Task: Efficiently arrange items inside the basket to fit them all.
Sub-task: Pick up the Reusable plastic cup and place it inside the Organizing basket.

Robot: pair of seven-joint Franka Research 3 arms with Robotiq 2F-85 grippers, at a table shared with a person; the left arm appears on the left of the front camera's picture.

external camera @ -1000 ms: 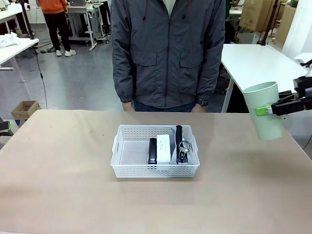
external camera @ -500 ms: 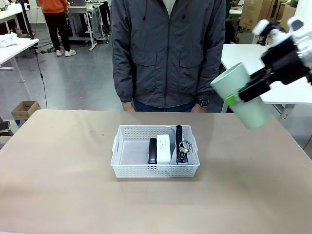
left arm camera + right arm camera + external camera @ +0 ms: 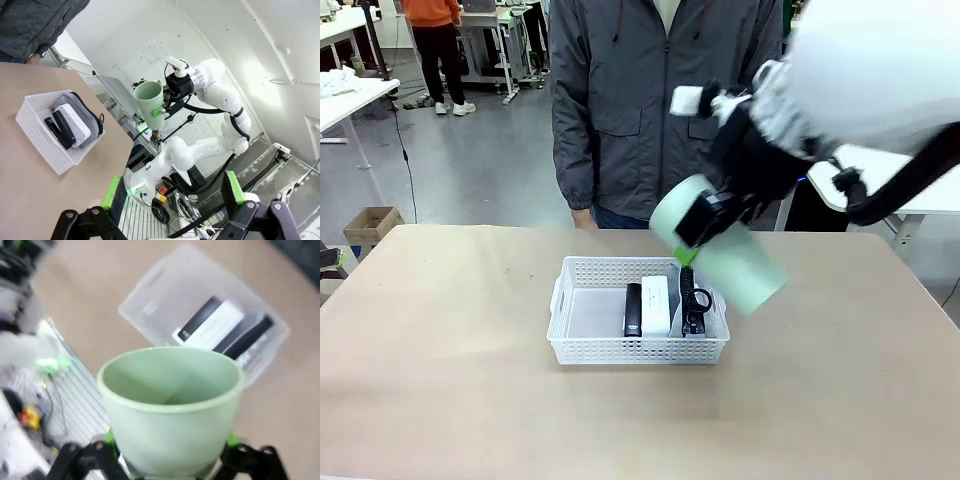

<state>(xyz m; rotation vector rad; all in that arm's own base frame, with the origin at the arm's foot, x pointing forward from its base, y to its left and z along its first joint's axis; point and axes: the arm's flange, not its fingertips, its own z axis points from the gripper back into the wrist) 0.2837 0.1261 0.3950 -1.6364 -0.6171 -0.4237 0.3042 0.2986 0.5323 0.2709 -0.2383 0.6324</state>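
My right gripper (image 3: pixel 698 222) is shut on the pale green cup (image 3: pixel 720 252), which hangs tilted above the right end of the white lattice basket (image 3: pixel 620 350). Inside the basket a black stapler (image 3: pixel 633 308) stands beside a white box (image 3: pixel 656 304). The grey pouch with black trim (image 3: pixel 689 292) sits at the right, partly hidden by the cup. In the right wrist view the cup (image 3: pixel 170 405) is held mouth forward, and the blurred basket (image 3: pixel 150 285) lies beyond it. My left gripper (image 3: pixel 171 192) is open and holds nothing, far from the basket (image 3: pixel 37 135) and the cup (image 3: pixel 150 102).
A person in a grey jacket (image 3: pixel 665 110) stands at the table's far edge, right behind the basket. Bare tan tabletop (image 3: pixel 440 330) lies to the left, to the right and in front of the basket. White tables (image 3: pixel 860 130) stand farther back.
My right arm has swung the cup from the table's right side up and leftward, and it now hangs over the basket's right end. The basket and its contents have not moved.
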